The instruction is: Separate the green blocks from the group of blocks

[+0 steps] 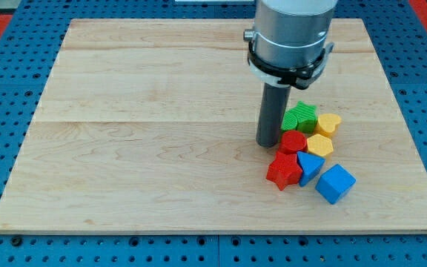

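My tip [270, 142] touching red cylinder [294, 141], green star [300, 116] just beside (no pincer visible)

tip [267, 142] touching red round block [293, 141]; green star block [300, 116] just beside rod

The pale wooden plank tabletop [161, 133] carries one tight cluster of small blocks at the view's right, below centre. A green star-shaped block [300, 116] sits at the cluster's top, touching a yellow heart-shaped block [329, 123] to its right. Below them lie a red round block [293, 141] and a yellow hexagonal block [320, 144]. Lower still are a red star-shaped block [283, 170], a blue wedge-like block [310, 165] and a blue cube [335, 183].
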Robot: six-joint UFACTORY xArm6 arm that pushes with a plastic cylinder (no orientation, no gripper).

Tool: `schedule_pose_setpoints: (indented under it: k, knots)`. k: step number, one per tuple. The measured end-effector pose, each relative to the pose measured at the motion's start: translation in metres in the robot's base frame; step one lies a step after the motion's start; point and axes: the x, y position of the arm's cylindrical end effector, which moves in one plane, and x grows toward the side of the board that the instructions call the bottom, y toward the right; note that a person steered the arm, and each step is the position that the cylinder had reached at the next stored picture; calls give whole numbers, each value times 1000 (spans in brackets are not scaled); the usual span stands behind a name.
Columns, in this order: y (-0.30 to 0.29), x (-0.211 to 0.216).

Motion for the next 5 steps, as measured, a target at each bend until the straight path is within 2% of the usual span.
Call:
schedule_pose_setpoints:
  k: [1,3,4,5]
  knots:
    - [0,0]
    - [13,-30]
    - [18,-22]
    - [48,-12]
